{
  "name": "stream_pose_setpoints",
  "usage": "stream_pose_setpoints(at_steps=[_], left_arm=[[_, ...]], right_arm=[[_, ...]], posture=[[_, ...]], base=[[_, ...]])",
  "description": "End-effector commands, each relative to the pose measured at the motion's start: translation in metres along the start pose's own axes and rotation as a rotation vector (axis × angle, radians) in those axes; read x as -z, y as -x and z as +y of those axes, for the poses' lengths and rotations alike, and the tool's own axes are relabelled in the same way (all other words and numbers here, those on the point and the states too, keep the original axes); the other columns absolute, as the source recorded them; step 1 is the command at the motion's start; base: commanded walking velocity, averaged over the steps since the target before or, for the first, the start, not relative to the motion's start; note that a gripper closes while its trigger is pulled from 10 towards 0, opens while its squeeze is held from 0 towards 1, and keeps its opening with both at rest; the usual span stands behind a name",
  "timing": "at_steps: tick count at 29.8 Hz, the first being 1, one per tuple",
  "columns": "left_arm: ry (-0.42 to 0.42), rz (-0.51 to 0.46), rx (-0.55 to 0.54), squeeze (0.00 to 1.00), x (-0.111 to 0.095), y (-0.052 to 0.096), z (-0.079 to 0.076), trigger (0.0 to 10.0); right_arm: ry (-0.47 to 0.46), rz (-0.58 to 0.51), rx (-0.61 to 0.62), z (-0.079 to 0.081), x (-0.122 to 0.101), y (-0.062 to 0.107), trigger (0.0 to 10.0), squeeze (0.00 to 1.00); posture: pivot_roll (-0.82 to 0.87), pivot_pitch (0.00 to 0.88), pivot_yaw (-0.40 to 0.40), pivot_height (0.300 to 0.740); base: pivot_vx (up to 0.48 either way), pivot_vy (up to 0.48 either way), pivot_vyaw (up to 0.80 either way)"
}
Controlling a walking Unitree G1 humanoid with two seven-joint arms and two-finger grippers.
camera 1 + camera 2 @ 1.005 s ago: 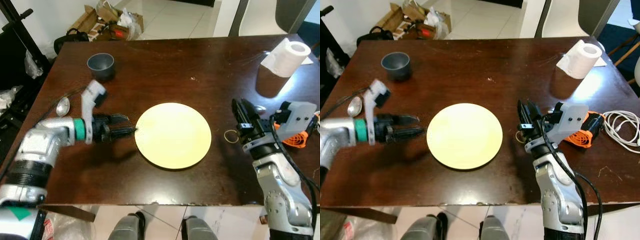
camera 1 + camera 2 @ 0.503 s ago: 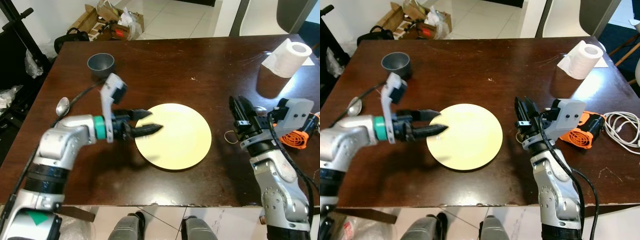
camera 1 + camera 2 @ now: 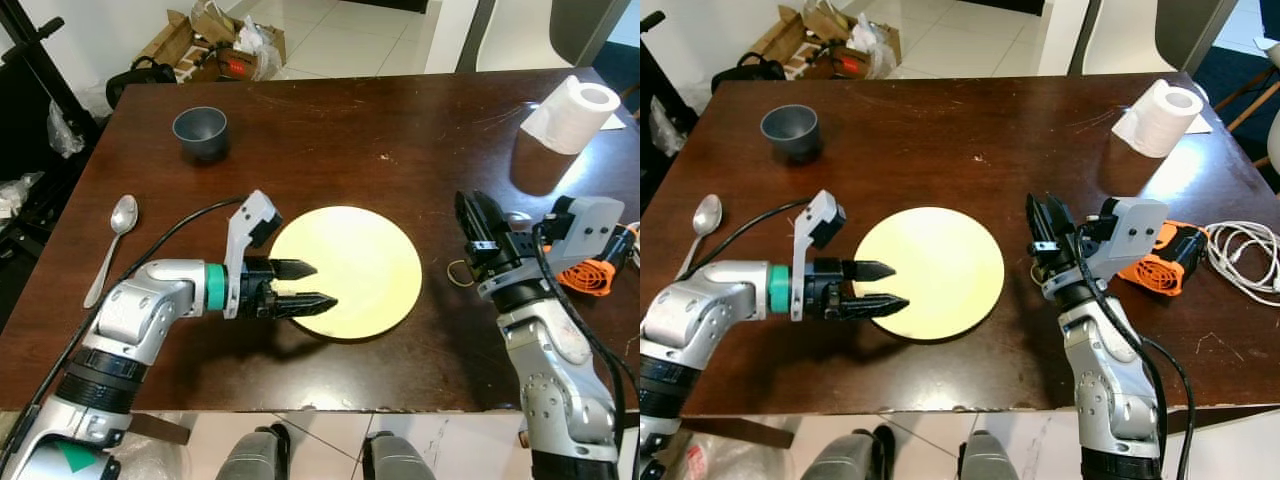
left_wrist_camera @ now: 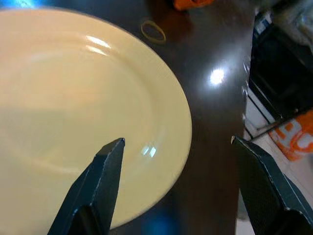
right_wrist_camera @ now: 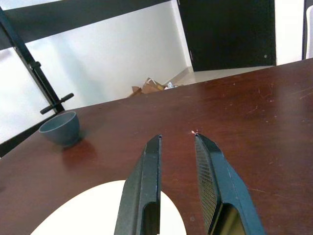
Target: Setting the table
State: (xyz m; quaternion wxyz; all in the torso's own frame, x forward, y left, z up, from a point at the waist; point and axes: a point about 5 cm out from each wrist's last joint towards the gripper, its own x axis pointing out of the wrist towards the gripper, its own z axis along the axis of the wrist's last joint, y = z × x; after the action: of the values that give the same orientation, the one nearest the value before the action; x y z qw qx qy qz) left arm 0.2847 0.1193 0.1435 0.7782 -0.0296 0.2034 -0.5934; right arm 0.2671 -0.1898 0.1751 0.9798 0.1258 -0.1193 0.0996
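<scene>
A pale yellow plate (image 3: 365, 250) lies in the middle of the dark wooden table (image 3: 330, 120). My left gripper (image 3: 318, 284) is open at the plate's near left rim, one finger over the plate and the other at its near edge. In the left wrist view the plate's rim (image 4: 166, 161) runs between the spread fingers (image 4: 105, 176). A grey cup (image 3: 200, 130) stands at the far left, and a metal spoon (image 3: 118, 225) lies near the left edge. Right of the plate my right gripper (image 3: 476, 213) hovers with its fingers (image 5: 146, 186) a narrow gap apart, holding nothing.
A toilet roll (image 3: 575, 112) sits at the far right corner. A rubber band (image 3: 460, 272) lies beside the right gripper, with an orange device (image 3: 1160, 262) and white cables (image 3: 1245, 250) further right. Cardboard boxes (image 3: 215, 40) lie on the floor beyond the table.
My left gripper has moved right from beside the plate to its near left rim, and its fingers have spread. The right arm has barely shifted.
</scene>
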Motion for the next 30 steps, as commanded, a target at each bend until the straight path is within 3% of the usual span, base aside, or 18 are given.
stream_pose_setpoints(at_steps=[1, 12, 18, 19, 21, 23, 26, 27, 28, 30], left_arm=[[-0.015, 0.04, 0.017, 0.0, 0.008, -0.002, -0.004, 10.0], [-0.026, 0.034, 0.032, 0.0, 0.006, -0.023, -0.007, 10.0], [-0.022, 0.006, -0.026, 0.0, -0.006, -0.016, 0.007, 10.0], [-0.017, 0.006, -0.022, 0.09, -0.007, -0.013, 0.007, 10.0], [-0.015, 0.006, -0.017, 0.09, -0.007, -0.013, 0.008, 10.0], [-0.001, -0.002, -0.012, 0.43, -0.008, -0.013, 0.008, 10.0], [0.002, -0.004, -0.011, 0.43, -0.008, -0.014, 0.008, 10.0], [0.001, -0.001, -0.018, 0.76, -0.007, -0.015, 0.009, 10.0], [-0.011, 0.004, -0.049, 0.0, -0.007, -0.014, 0.013, 10.0], [-0.011, 0.004, -0.049, 0.0, -0.007, -0.014, 0.013, 10.0]], right_arm=[[0.0, 0.007, 0.008, -0.001, 0.004, 0.0, 10.0, 0.0], [-0.007, 0.01, 0.006, 0.001, 0.006, 0.0, 10.0, 0.0], [-0.004, 0.008, 0.018, -0.001, 0.006, 0.003, 10.0, 0.0], [-0.004, 0.008, 0.02, -0.001, 0.007, 0.003, 10.0, 0.0], [-0.003, 0.009, 0.021, -0.001, 0.007, 0.003, 10.0, 0.0], [-0.004, 0.005, 0.025, -0.001, 0.007, 0.003, 10.0, 0.0], [-0.004, 0.004, 0.026, -0.001, 0.007, 0.003, 10.0, 0.0], [-0.004, 0.003, 0.026, -0.001, 0.007, 0.003, 10.0, 0.0], [-0.003, 0.001, 0.027, -0.001, 0.007, 0.003, 10.0, 0.0], [-0.003, 0.001, 0.027, -0.001, 0.007, 0.003, 10.0, 0.0]], posture=[[0.03, 0.008, 0.112, 0.74], [0.02, 0.009, 0.119, 0.74], [0.02, 0.003, 0.127, 0.74], [0.02, 0.0, 0.132, 0.74], [0.02, 0.0, 0.133, 0.74], [0.02, 0.0, 0.139, 0.74], [0.02, 0.0, 0.139, 0.74], [0.01, 0.0, 0.141, 0.74], [0.01, 0.0, 0.143, 0.74], [0.01, 0.0, 0.143, 0.74]], base=[[0.0, 0.0, 0.0], [0.0, 0.0, 0.0], [0.0, 0.0, 0.0], [0.0, 0.0, 0.0], [0.0, 0.0, 0.0], [0.0, 0.0, 0.0], [0.0, 0.0, 0.0], [0.0, 0.0, 0.0], [0.0, 0.0, 0.0], [0.0, 0.0, 0.0]])
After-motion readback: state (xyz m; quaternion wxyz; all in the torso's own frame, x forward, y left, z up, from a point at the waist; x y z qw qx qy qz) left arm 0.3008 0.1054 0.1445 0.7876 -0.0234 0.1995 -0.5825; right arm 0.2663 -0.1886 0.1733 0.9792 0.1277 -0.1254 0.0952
